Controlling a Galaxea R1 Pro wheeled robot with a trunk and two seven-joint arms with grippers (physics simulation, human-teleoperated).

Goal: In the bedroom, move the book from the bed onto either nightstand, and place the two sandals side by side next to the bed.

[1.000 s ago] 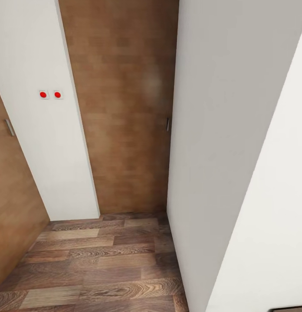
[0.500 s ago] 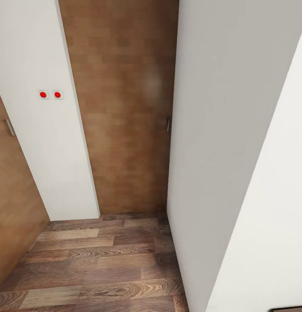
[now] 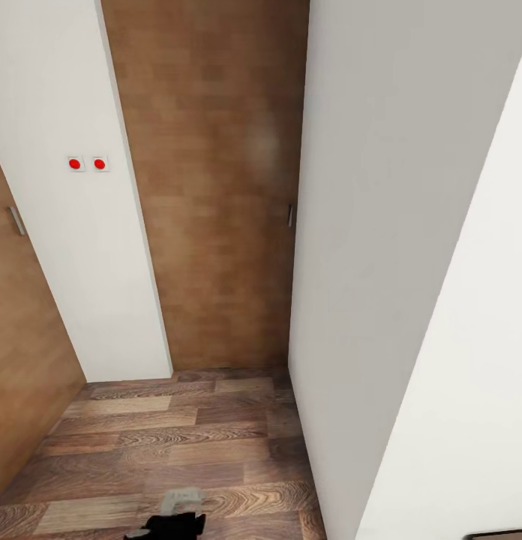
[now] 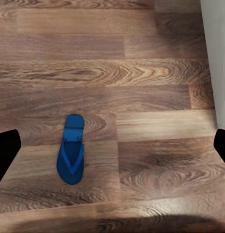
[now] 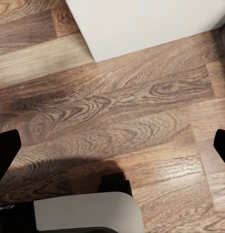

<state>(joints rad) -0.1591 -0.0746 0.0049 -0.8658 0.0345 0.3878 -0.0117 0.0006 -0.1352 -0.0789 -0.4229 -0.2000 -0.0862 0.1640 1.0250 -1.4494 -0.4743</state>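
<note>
Left gripper [image 4: 112,145] is spread wide over the floor [image 4: 141,87], its two dark fingertips [image 4: 6,153] at opposite edges of the left wrist view with nothing held between them. One blue sandal [image 4: 71,149] lies flat on the planks between the fingertips, nearer one of them and touching neither. Right gripper [image 5: 112,145] is likewise spread wide and empty above bare planks, with the foot of a white wall [image 5: 141,24] ahead of it. Compared with half a second ago, a dark-and-grey part of the robot [image 3: 175,514] has entered the bottom edge of the head view; it is cut off and cannot be identified. A tan door [image 3: 216,187] stands closed ahead.
</note>
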